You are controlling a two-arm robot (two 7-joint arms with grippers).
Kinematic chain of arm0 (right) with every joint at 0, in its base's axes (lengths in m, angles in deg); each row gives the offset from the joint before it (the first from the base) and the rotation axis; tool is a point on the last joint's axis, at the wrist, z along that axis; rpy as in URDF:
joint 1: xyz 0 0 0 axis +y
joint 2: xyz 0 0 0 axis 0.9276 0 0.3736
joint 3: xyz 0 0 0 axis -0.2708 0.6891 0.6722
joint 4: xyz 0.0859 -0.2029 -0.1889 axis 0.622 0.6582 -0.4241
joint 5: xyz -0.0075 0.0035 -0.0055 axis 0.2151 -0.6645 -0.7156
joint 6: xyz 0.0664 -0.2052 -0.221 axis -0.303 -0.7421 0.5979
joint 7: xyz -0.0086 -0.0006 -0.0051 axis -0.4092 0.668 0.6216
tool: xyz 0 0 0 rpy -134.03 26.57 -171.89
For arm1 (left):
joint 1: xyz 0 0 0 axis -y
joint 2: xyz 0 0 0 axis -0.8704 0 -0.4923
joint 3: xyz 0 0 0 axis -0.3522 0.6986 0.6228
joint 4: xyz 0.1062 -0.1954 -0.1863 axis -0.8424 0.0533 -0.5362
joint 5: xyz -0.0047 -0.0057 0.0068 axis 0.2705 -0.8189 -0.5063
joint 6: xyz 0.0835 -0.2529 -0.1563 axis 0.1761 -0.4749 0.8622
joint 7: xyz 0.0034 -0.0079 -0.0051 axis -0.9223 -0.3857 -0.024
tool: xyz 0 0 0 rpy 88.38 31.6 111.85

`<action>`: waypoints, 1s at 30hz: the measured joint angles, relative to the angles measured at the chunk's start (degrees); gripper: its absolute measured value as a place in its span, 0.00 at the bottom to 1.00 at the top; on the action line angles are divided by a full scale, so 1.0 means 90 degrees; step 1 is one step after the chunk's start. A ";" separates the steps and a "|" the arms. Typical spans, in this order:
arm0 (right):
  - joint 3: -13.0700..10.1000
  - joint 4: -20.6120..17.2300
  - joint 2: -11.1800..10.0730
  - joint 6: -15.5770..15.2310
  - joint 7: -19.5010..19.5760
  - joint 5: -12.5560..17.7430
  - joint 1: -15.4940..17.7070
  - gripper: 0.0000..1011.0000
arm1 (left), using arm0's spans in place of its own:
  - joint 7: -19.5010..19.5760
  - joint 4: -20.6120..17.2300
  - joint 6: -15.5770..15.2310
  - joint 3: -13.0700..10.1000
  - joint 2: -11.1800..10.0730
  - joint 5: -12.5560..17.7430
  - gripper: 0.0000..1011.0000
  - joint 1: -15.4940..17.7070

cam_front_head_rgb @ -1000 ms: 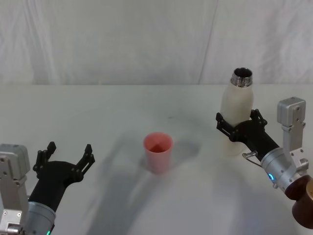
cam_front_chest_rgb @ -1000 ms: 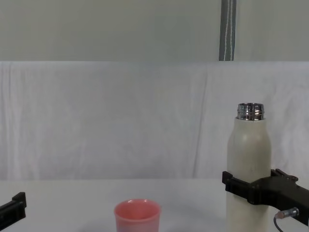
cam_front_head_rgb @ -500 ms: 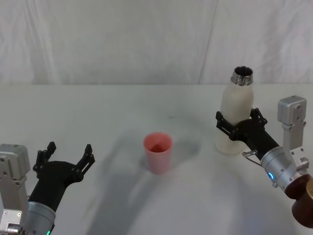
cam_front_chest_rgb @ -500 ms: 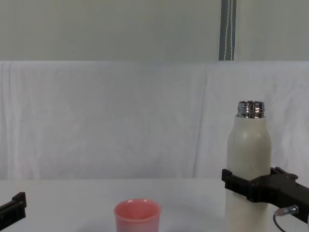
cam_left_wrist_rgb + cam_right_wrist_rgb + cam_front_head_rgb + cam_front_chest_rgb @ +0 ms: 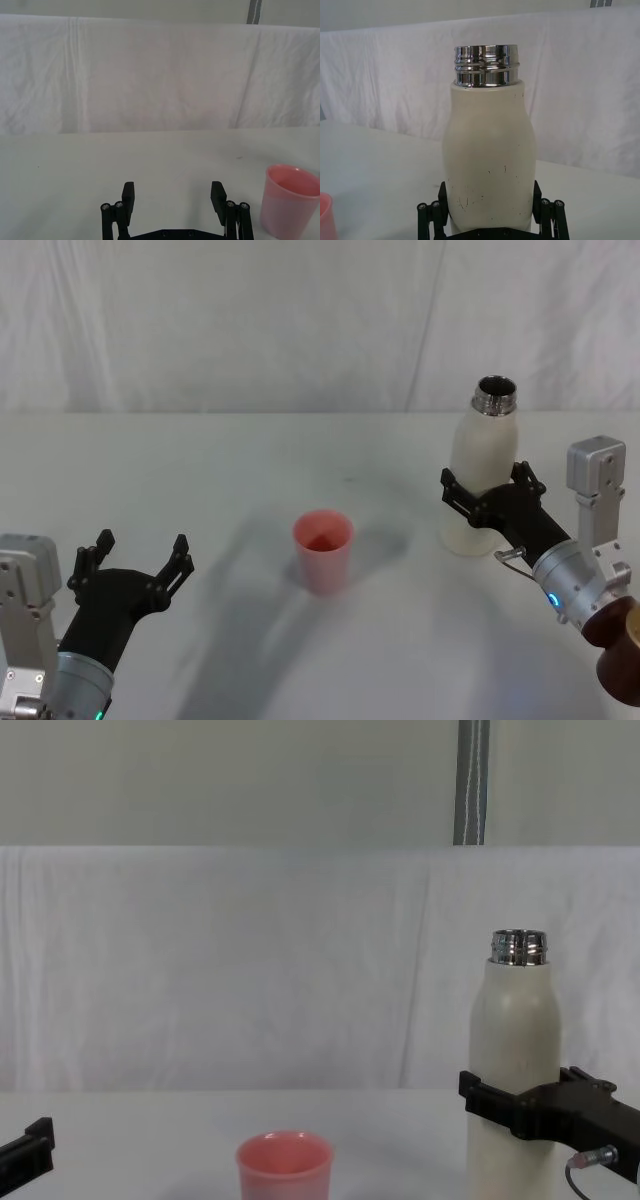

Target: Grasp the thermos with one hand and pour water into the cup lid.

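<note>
The right tool (image 5: 487, 497) is clasping the thermos (image 5: 480, 472) at the right of the surface (image 5: 250, 460), its two black fingers (image 5: 432, 216) pressing against the lower body from either side. The thermos is standing upright and uncapped, with its base cut off by the bottom edge of the chest view, so whether it is touching the surface cannot be told. The left tool (image 5: 132, 562) is hovering near the front left edge, fingers spread wide and holding nothing. The cup lid (image 5: 323, 550) is sitting upright near the middle of the surface, well apart from both tools and to the left of the thermos.

The surface is lying flat and white, matte, with soft grey shadows falling beside the cup lid and the tools. A white cloth (image 5: 250, 970) is hanging behind it as a backdrop, showing faint creases and vertical folds. Above the cloth a plain pale wall (image 5: 200, 780) is showing, with a grey vertical pole (image 5: 471, 782) rising at the right.

The thermos is showing a cream-white, slightly speckled coat with small dark scuffs low on its body, rounded shoulders, and a shiny threaded steel neck (image 5: 486, 65). The cup lid is looking smooth and salmon pink, round with slightly tapering sides. The tools are black and angular, with a boxy light-grey housing (image 5: 595, 490) beside the right wrist. No readable writing is appearing on anything.
</note>
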 joint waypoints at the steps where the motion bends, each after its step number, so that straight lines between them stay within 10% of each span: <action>1: 0.0000 0.0001 0.0000 0.0000 0.0000 0.0000 0.0000 0.94 | 0.0000 0.0000 0.0000 0.0000 0.0000 0.0000 0.99 0.0000; 30: -0.0006 0.0030 -0.0003 -0.0012 -0.0003 0.0015 -0.0019 0.99 | 0.0001 0.0000 0.0000 0.0000 0.0000 0.0000 0.99 0.0000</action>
